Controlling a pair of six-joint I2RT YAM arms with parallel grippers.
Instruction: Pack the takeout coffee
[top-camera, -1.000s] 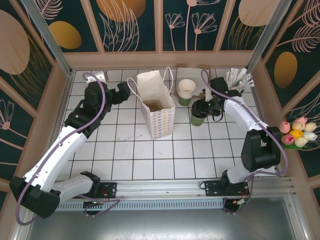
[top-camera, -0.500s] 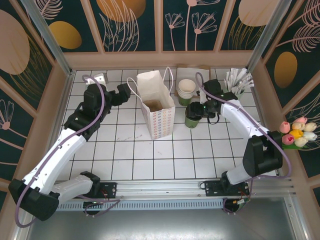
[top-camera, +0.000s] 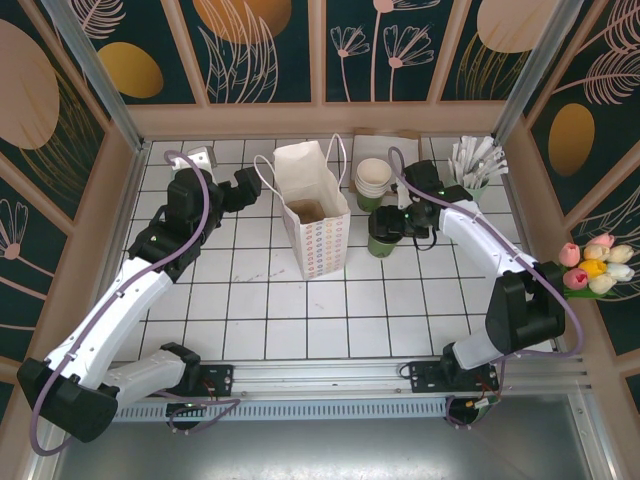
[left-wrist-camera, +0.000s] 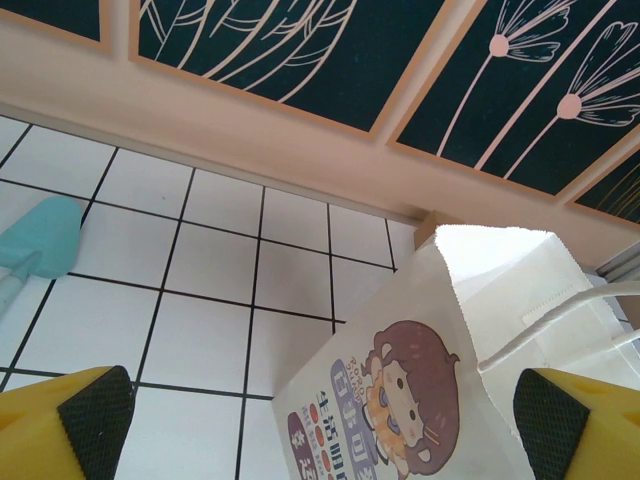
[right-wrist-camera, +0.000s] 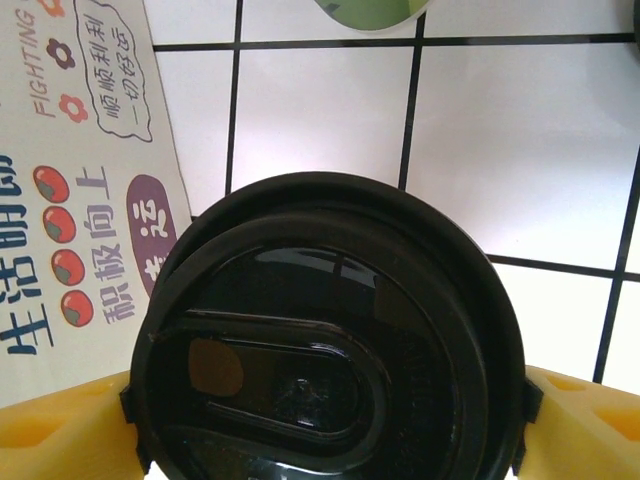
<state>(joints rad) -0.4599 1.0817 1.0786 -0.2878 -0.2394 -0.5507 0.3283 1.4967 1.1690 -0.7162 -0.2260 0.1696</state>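
Right pincer (right-wrist-camera: 328, 418) straddles the takeout coffee (top-camera: 384, 233), a yellow finger on each side just under the black lid. The pads meet the lid's edge, but I cannot tell whether they clamp or merely flank it. The cup sits right of centre in the top view, just beside the white paper bag (top-camera: 322, 245), whose mouth is open upward. Unclear whether the cup's base rests on the table (top-camera: 300, 310). Left pincer (top-camera: 250, 186) is spread wide and empty at the bag's left side. Step in hand, as I read it: getting the cup to the bag. The next move calls for a firm hold, a lift above the bag's rim, then a level descent inside.
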